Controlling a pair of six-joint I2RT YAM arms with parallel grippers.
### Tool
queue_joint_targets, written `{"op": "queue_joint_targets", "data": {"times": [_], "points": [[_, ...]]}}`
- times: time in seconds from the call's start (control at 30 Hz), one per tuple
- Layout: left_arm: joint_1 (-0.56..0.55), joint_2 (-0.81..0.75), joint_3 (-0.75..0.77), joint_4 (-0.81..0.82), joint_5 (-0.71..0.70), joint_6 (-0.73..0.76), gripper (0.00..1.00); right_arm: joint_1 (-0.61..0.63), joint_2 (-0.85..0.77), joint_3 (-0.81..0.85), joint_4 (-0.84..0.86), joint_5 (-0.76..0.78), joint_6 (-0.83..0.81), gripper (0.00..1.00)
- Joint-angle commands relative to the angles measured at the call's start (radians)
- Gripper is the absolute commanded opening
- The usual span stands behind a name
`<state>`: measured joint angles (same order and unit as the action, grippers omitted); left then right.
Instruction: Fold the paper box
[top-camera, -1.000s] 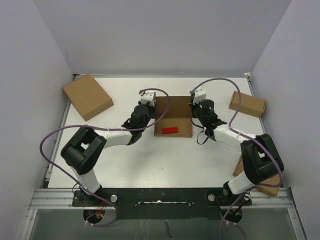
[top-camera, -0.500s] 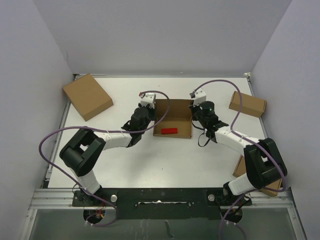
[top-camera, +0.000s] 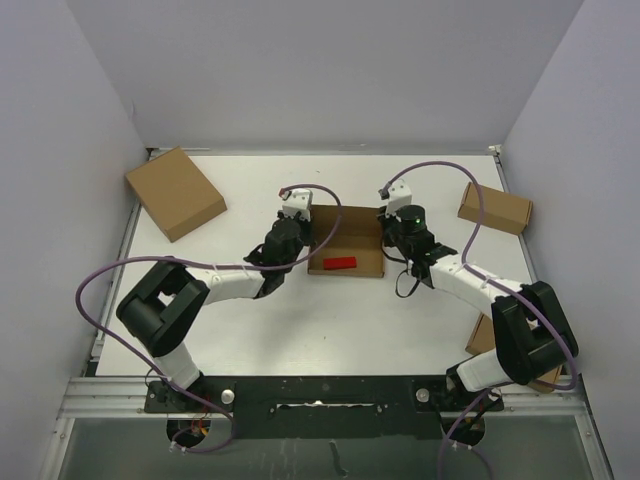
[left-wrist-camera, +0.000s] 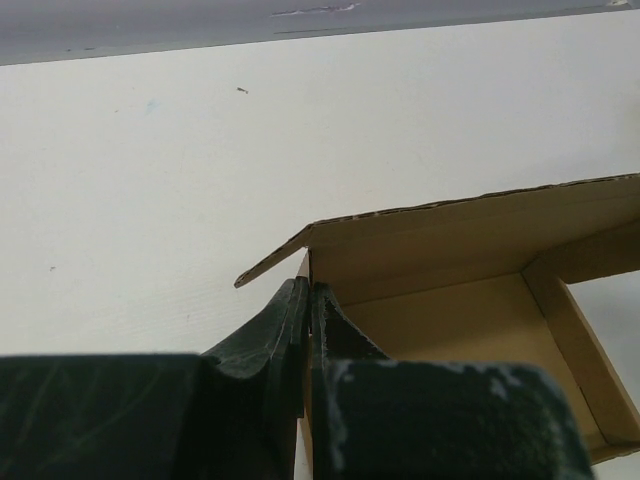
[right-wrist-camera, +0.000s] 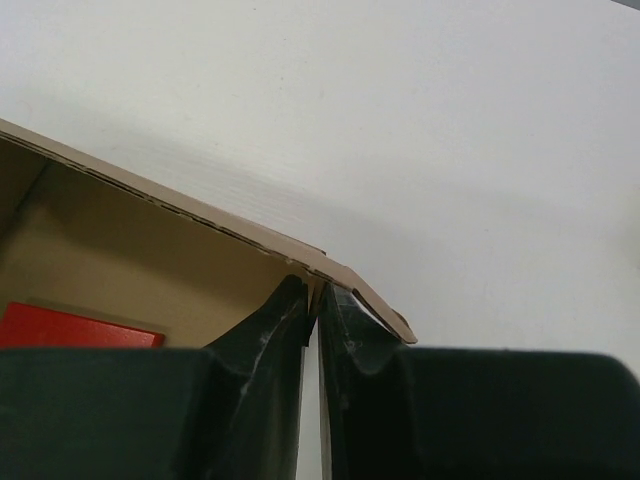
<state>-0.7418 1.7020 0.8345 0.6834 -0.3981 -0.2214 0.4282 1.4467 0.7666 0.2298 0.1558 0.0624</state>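
We clench left fingers (left-wrist-camera: 270, 335), right fingers (right-wrist-camera: 272, 322) on paper box (top-camera: 358, 240) walls | tray formed | lid not yet closed

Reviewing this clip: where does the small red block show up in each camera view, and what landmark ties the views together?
Top external: the red block lies inside the paper box, near its front edge, at table centre.
Left wrist: not in view; only bare box interior shows.
Right wrist: at the lower left edge, inside the box.
Shared landmark: the paper box's raised brown wall.
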Motion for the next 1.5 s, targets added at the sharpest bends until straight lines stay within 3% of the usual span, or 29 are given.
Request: {"op": "queue_joint_targets", "data": {"times": [0.0,1.07,1.47], "points": [[-0.061,-0.040,-0.001,-0.029,0.119,-0.067,0.00,0.067,-0.010,0.006,-0.033,-0.108,0.072,0.10],[-0.129,-0.086,-0.117,0.001,0.088,-0.064,0.00,0.070,-0.076,-0.050,-0.145,-0.152,0.044,0.10],[-0.148,-0.098,-0.117,-0.024,0.041,-0.029,0.00,0.059,-0.137,-0.029,-0.217,-0.187,-0.026,0.23]]}}
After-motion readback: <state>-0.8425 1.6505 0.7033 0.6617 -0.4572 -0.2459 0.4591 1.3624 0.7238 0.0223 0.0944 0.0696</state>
